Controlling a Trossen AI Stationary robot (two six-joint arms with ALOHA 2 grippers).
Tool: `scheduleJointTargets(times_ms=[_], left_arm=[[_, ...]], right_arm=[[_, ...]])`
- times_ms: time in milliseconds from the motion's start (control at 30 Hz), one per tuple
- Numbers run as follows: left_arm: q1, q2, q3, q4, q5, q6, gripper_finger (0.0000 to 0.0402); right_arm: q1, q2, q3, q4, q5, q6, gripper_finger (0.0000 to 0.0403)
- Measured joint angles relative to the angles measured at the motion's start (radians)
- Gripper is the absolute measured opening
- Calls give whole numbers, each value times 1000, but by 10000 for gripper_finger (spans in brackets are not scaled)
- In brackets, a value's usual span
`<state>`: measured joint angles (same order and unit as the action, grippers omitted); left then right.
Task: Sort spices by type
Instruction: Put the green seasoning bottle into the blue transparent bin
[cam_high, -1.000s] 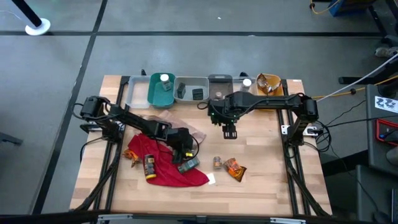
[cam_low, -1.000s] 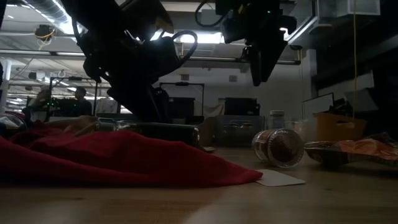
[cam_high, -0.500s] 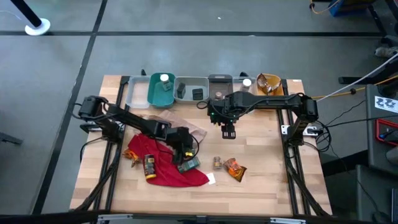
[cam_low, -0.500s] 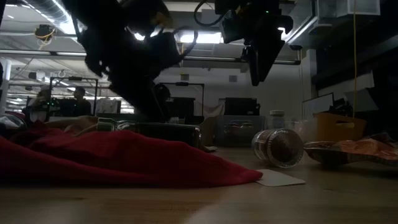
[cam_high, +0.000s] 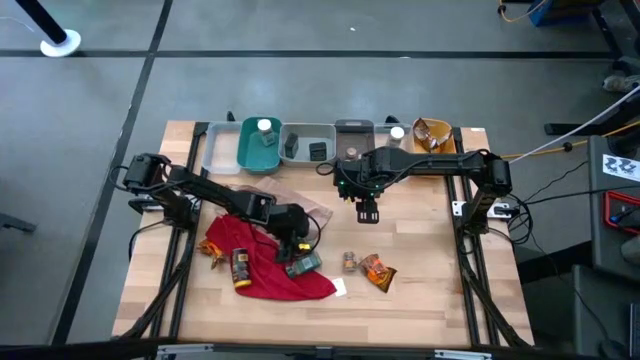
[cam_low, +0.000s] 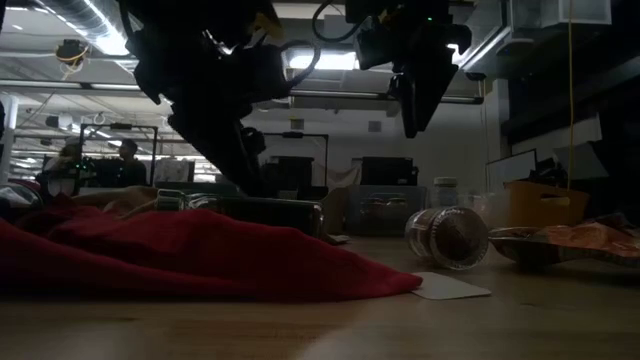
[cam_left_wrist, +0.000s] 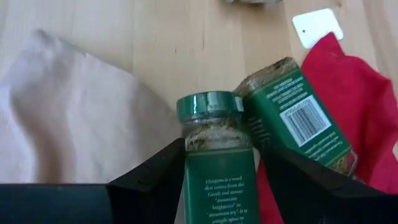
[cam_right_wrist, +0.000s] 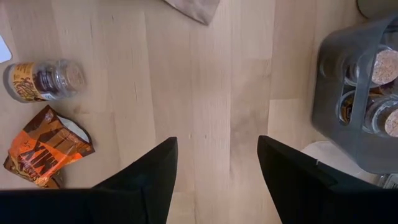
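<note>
My left gripper (cam_high: 290, 232) hovers over the red cloth (cam_high: 268, 268) and is shut on a green-capped, green-labelled oregano jar (cam_left_wrist: 219, 163). A second green jar (cam_left_wrist: 298, 118) lies on its side on the red cloth just beyond it (cam_high: 303, 265). A small glass jar of brown spice (cam_high: 349, 261) and an orange crinkly packet (cam_high: 378, 271) lie on the bare wood. A yellow-capped bottle (cam_high: 240, 268) lies on the red cloth. My right gripper (cam_high: 367, 211) hangs open above mid-table with nothing between its fingers (cam_right_wrist: 217, 180). My left gripper pinches the oregano jar by its labelled body (cam_left_wrist: 217, 186), one finger (cam_left_wrist: 155, 180) on each flat side. The fingers lie along the jar, and its green cap (cam_left_wrist: 209, 106) sticks out beyond the fingertips. The jar appears lifted above the tan cloth and table.
Bins line the far edge: teal (cam_high: 260, 148), light grey (cam_high: 308, 145), dark grey holding jars (cam_right_wrist: 357, 93), yellow (cam_high: 432, 135). A tan cloth (cam_left_wrist: 74, 124) lies beside the red one. A white card (cam_high: 340, 288) is near the red cloth's corner. Bare wood lies between the arms.
My left gripper has risen a little over the red cloth and shifted slightly toward the far-left, its arm turning in the low view. The green jar on the cloth has stayed put.
</note>
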<state>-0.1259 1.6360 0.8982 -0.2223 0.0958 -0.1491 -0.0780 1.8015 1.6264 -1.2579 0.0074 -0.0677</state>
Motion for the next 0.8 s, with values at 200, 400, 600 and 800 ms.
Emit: scheduleJointTargets(times_ms=[200, 400, 600, 800], left_arm=[[-1, 0, 0, -71, 8, -36, 198], [-1, -1, 2, -107, 13, -36, 198], [-1, 0, 2, -109, 13, -28, 198], [-1, 34, 5, -100, 26, -53, 199]], right_arm=[[0, 0, 0, 0, 0, 0, 223], [0, 0, 0, 0, 0, 0, 223], [0, 0, 0, 0, 0, 1, 223], [0, 0, 0, 0, 0, 12, 223]])
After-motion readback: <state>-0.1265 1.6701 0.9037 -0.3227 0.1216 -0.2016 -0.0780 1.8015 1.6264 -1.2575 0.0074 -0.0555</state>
